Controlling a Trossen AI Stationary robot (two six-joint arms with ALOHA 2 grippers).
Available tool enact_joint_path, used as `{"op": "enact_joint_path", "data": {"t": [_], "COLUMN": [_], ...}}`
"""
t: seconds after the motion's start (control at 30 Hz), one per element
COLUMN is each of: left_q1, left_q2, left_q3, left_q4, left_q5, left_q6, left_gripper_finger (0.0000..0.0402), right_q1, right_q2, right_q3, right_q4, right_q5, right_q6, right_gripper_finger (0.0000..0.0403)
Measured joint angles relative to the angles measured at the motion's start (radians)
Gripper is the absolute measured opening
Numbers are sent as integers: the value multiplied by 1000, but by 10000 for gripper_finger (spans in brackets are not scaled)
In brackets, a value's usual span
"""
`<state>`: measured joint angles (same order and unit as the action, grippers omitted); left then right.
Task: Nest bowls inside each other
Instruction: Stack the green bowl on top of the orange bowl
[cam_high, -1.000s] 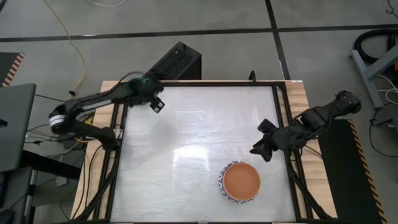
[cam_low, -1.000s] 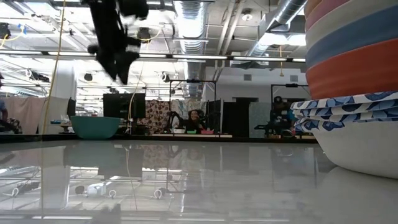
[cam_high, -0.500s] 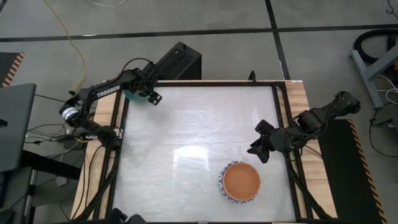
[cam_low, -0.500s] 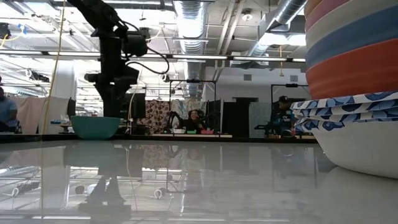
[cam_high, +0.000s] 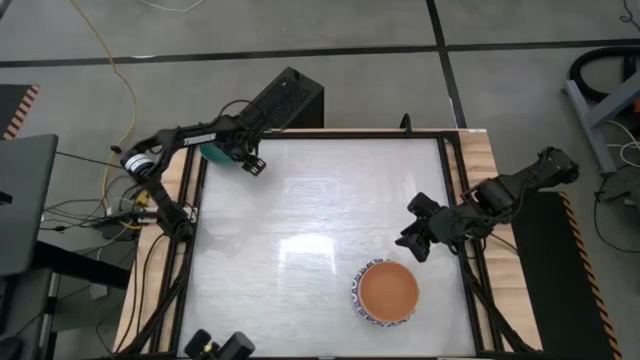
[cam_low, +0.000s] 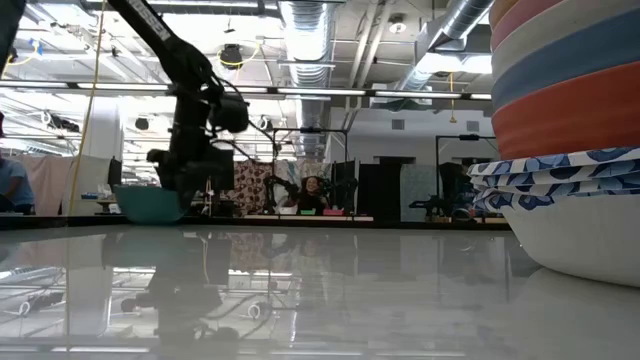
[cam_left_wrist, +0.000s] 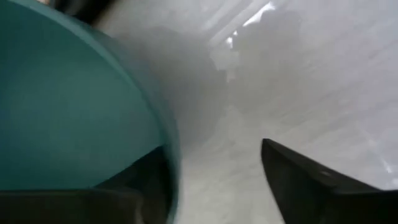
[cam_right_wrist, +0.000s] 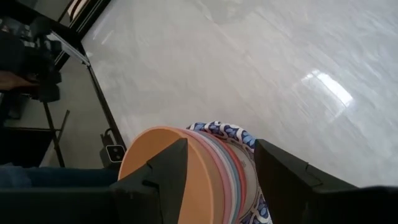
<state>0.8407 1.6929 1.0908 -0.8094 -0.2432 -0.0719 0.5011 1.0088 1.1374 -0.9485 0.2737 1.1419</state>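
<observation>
Here, a stack of nested bowls (cam_high: 388, 291) and one teal bowl (cam_high: 212, 153) on the white table (cam_high: 320, 210).

The stack, orange on top over patterned rims, sits just beyond the right gripper (cam_right_wrist: 214, 171), whose spread fingers hold nothing. The teal bowl's rim stands between the left gripper (cam_left_wrist: 214, 171) fingers, one finger (cam_left_wrist: 140, 180) inside the bowl, one outside; whether they pinch it cannot be told.

Teal bowl (cam_high: 212, 153) mostly behind left arm.

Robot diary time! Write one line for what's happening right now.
left gripper: straddling teal bowl rim, not yet clamped | right gripper: open, waiting beside bowl stack | stage: picking up last bowl
</observation>
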Motion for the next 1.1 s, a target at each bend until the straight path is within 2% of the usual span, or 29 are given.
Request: {"op": "enact_joint_path", "data": {"t": [0.1, 0.23, 0.3, 0.4, 0.63, 0.77, 0.9, 1.1], "left_q1": [-10, -23, -31, -55, -187, -299, -430, -631], "left_q2": [33, 63, 59, 51, -13, -75, -141, -200], "left_q3": [0, 0, 1, 1, -1, -1, -1, -1], "left_q4": [5, 4, 4, 14, 9, 7, 16, 94], "left_q5": [-18, -50, -65, -74, -91, -195, -346, -581], "left_q6": [8, 43, 42, 38, 105, 150, 199, 394], "left_gripper_finger": [152, 40, 14, 9, 0, 0, 0, 0], "right_q1": [0, 0, 0, 0, -38, -103, -212, -379], "right_q2": [0, 0, 0, 0, 0, 0, -1, 19], "right_q3": [0, 0, 0, 0, 0, 0, 0, 0], "right_q4": [0, 2, 3, -3, -94, -106, -94, 98], "right_q5": [0, 0, 0, 28, 208, 286, 334, 307], "right_q6": [2, 8, 10, 8, 9, -24, -95, -303], "right_gripper_finger": [205, 205, 205, 205, 205, 205, 205, 205]}}
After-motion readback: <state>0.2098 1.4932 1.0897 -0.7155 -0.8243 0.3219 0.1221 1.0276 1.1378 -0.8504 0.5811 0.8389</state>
